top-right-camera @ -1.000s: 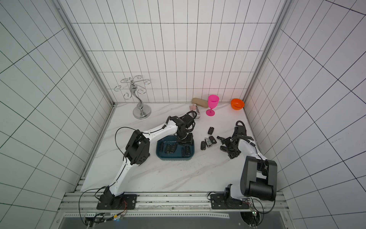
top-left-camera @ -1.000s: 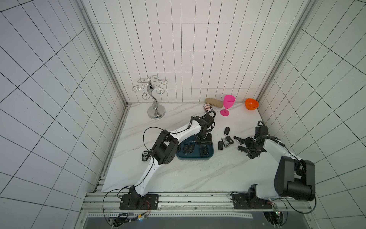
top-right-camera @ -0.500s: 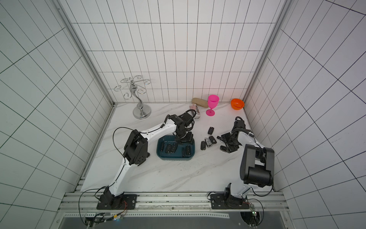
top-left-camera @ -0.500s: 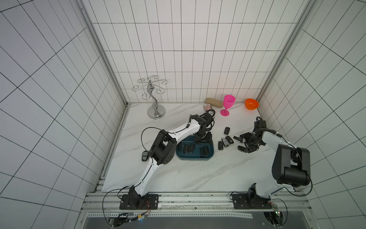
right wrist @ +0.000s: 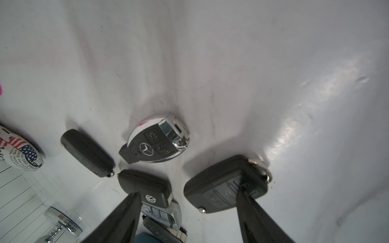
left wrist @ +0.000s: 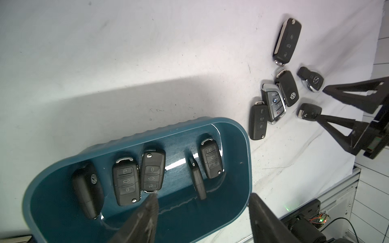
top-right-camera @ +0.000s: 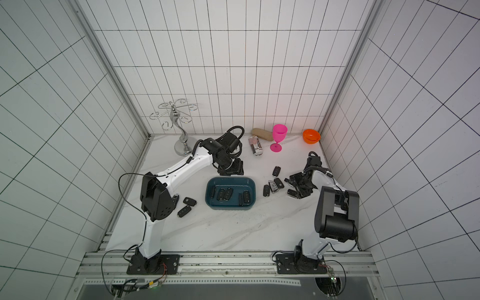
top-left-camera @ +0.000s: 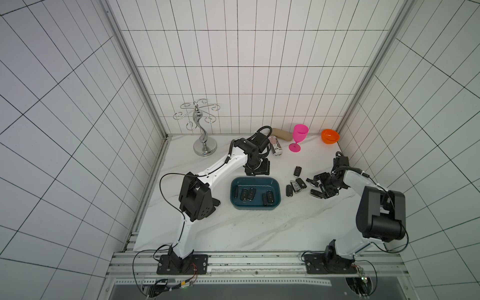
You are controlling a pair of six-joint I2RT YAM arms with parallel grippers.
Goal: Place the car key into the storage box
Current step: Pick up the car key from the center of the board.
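Beneath right end effector (right wrist: 188, 189) lies car key (right wrist: 212, 189).

We see a shallow dark teal plastic tub (top-left-camera: 254, 206) (left wrist: 147, 134), rectangular with rounded corners, sitting upright on the white marble tabletop (top-left-camera: 246, 228). Inside it lie five black car key fobs (left wrist: 125, 182), one tipped on its edge (left wrist: 196, 181). Six more key fobs (left wrist: 259, 118) lie loose on the tabletop near one short end, clear of the tub.

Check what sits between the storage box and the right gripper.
Four car keys, three side by side, between storage box and right gripper; clear in both top views.
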